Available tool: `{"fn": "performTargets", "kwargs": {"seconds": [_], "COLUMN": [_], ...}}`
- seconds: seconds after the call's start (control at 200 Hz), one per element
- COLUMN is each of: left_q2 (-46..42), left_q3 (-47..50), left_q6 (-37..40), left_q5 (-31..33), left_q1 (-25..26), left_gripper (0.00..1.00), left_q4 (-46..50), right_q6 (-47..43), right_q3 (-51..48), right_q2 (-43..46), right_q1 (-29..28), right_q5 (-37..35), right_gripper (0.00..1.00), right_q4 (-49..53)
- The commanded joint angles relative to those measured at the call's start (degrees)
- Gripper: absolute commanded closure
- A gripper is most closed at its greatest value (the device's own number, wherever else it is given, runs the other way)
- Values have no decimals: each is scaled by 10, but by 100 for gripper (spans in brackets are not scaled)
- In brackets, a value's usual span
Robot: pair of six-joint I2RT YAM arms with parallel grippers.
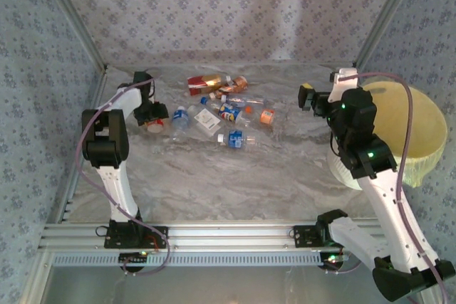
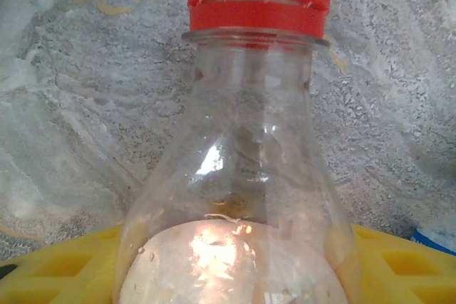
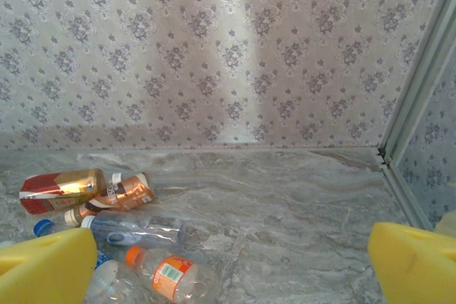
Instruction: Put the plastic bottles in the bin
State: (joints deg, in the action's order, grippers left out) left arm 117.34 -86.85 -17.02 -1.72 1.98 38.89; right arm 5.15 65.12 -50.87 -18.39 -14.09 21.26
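Observation:
A clear bottle with a red cap [image 2: 242, 147] lies on the marble table between the yellow fingers [image 2: 57, 268] of my left gripper [image 2: 235, 268], which press both its sides. From above, this left gripper [image 1: 151, 120] is down at the left end of the pile, over the red-capped bottle [image 1: 155, 127]. Several more plastic bottles [image 1: 221, 108] lie scattered mid-table, among them a red-labelled one [image 3: 60, 190] and an orange-labelled one [image 3: 171, 275]. My right gripper [image 1: 308, 97] hangs open and empty to the right of the pile, beside the pale-yellow bin [image 1: 420, 133].
Patterned walls close off the back and sides, with a metal frame post [image 3: 420, 83] at the right corner. Bare marble table [image 1: 235, 176] stretches between the pile and the arm bases. The right arm [image 1: 363, 147] partly covers the bin's left side.

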Motion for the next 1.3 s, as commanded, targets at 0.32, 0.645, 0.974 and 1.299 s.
{"fn": "performTargets", "kwargs": {"seconds": [0.32, 0.645, 0.974, 1.299], "left_q2": [-231, -396, -393, -381], "left_q3": [78, 147, 131, 124], "left_q6": [-57, -150, -199, -209], "left_q5": [-40, -189, -215, -224], "left_q1": [-1, 123, 245, 267], "left_gripper": [46, 44, 43, 42], "left_q4": [-93, -306, -409, -428], "right_q6": [71, 163, 204, 173], "right_q3": [-45, -26, -2, 52], "right_q2": [-71, -216, -284, -325], "right_q1": [-139, -222, -262, -256], "right_q5": [86, 263, 221, 278], "right_gripper": [0, 0, 0, 3], "right_q4": [-174, -304, -350, -311]}}
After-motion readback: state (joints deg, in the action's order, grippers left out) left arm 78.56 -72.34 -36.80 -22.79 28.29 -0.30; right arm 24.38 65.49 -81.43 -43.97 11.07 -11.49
